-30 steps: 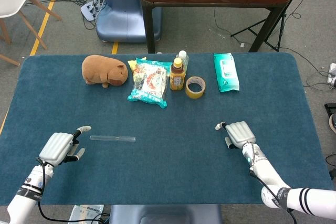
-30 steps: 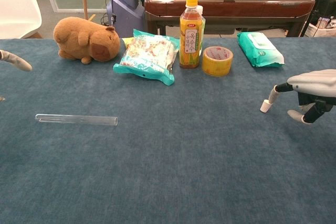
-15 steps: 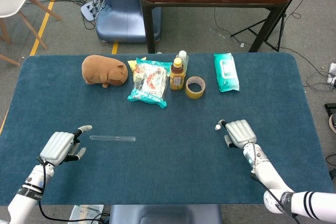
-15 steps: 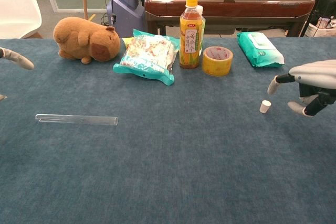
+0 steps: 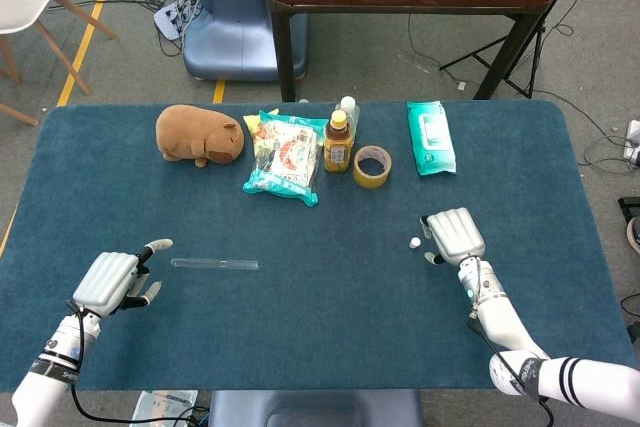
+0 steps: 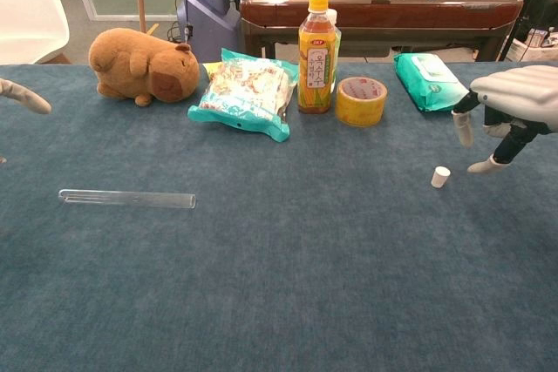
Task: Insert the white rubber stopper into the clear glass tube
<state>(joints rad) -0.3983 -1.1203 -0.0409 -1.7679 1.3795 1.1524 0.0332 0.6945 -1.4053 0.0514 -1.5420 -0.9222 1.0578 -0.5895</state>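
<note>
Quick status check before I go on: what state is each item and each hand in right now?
White rubber stopper: standing loose on the blue cloth, unheld.
Clear glass tube: lying flat, open end unplugged.
Right hand: raised beside the stopper, fingers apart, holding nothing.
Left hand: near the tube, not touching it.
Orange-capped tea bottle: upright, capped.
Yellow tape roll: lying flat.

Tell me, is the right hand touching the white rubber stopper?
Apart. The chest view shows the right hand raised above the table, with bare cloth between its fingertips and the white rubber stopper standing alone below.
</note>
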